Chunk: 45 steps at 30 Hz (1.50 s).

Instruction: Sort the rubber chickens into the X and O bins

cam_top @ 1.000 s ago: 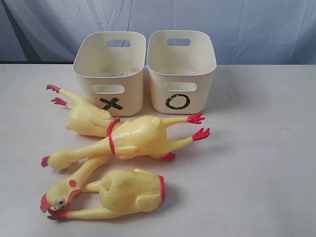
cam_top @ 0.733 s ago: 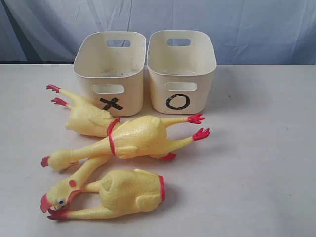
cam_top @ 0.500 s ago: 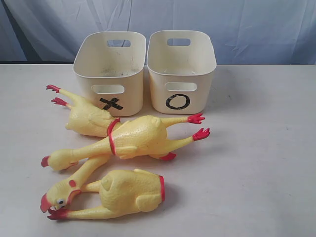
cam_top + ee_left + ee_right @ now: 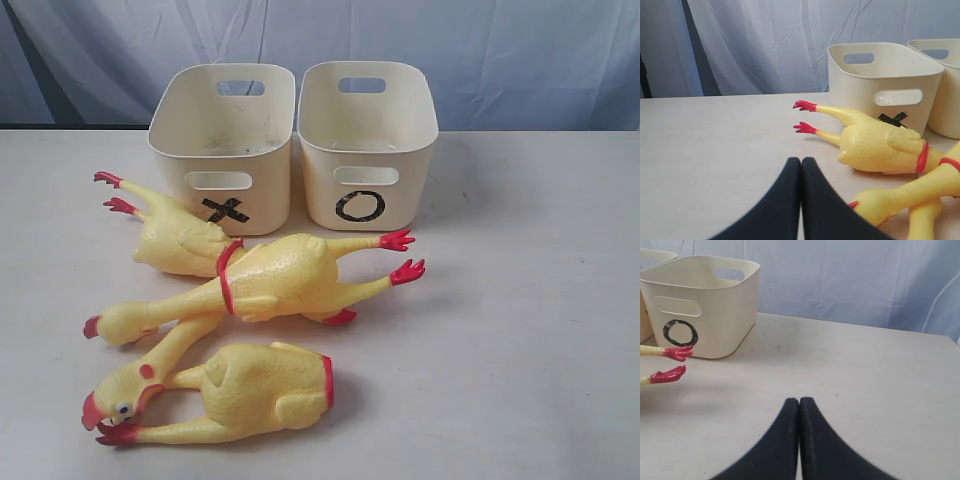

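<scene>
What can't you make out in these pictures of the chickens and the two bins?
- Exterior view: the floor of the O bin, partly hidden by its own front wall.
- Left wrist view: the mark on the X bin, partly covered by a chicken body.
- Right wrist view: the middle chicken, cut off by the frame edge; only its red feet show.
- Exterior view: neither arm appears. The left gripper and right gripper show only shut black tips.

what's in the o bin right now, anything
Nothing visible: the O bin shows bare inner walls, floor partly hidden; the chickens lie on the table.
</scene>
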{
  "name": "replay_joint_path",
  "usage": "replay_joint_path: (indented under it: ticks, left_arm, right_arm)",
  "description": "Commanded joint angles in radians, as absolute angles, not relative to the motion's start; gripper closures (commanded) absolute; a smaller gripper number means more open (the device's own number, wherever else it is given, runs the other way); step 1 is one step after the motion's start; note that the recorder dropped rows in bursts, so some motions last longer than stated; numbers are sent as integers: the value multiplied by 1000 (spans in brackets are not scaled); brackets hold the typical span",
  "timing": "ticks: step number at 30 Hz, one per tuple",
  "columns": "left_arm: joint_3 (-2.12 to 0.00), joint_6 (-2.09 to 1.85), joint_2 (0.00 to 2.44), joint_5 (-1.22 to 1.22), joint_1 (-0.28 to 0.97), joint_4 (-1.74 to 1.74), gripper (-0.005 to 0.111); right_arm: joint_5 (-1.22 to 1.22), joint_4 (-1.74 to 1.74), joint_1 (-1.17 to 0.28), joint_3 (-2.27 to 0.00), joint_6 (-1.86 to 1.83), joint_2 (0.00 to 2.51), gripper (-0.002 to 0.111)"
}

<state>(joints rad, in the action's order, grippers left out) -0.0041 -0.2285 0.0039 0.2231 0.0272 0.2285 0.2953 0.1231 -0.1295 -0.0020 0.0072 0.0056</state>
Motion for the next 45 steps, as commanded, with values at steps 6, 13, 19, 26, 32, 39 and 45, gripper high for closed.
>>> replay_joint_path:
  ticks: [6, 13, 19, 26, 32, 39, 45]
  left_arm:
    - [0, -224, 0, 217, 33, 224, 107]
    - [0, -224, 0, 217, 33, 224, 107]
    - [0, -224, 0, 217, 33, 224, 107]
    - [0, -224, 0, 217, 33, 224, 107]
    - [0, -224, 0, 201, 33, 224, 107]
    - [0, -219, 0, 115, 33, 398, 107]
    - [0, -219, 0, -26, 33, 576, 107]
  right_arm:
    - [289, 120, -130, 0, 0, 0, 108]
    - [289, 120, -130, 0, 0, 0, 108]
    - [289, 120, -130, 0, 0, 0, 108]
    - [289, 120, -130, 0, 0, 0, 108]
    - [289, 122, -130, 0, 0, 0, 108]
    - [289, 122, -130, 0, 0, 0, 108]
    - [289, 122, -130, 0, 0, 0, 108]
